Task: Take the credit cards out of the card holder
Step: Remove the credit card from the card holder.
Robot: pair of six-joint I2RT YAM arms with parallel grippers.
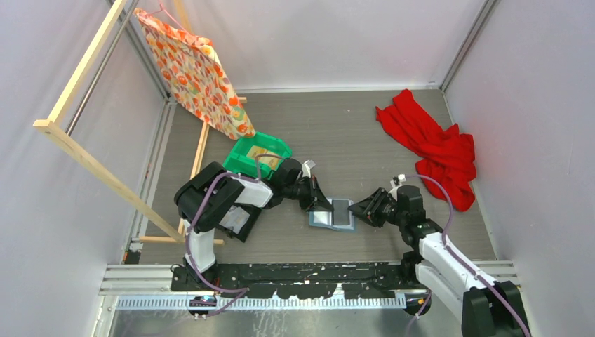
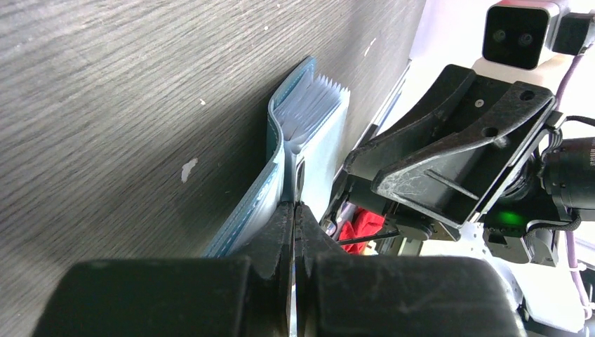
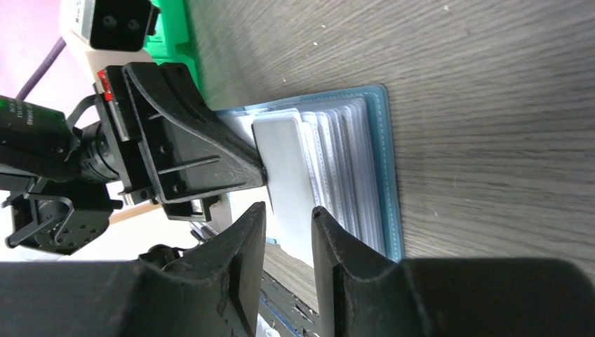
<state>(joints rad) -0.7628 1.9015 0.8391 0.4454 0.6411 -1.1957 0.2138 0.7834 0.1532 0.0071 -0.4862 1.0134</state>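
The blue-teal card holder (image 1: 321,220) lies open on the table between the arms, its fan of clear sleeves showing in the left wrist view (image 2: 312,116) and the right wrist view (image 3: 382,168). A dark grey rectangle (image 1: 342,212) lies on its right half in the top view. My left gripper (image 2: 296,207) is shut on a thin leaf near the holder's middle. A pale card or sleeve (image 3: 284,165) stands out from the fan. My right gripper (image 3: 289,210) is open, its jaws either side of that pale leaf's near edge without touching it.
A green plastic bin (image 1: 256,154) sits just behind the left arm. A red cloth (image 1: 435,144) lies at the back right. A wooden rack with a patterned cloth (image 1: 196,70) stands at the left.
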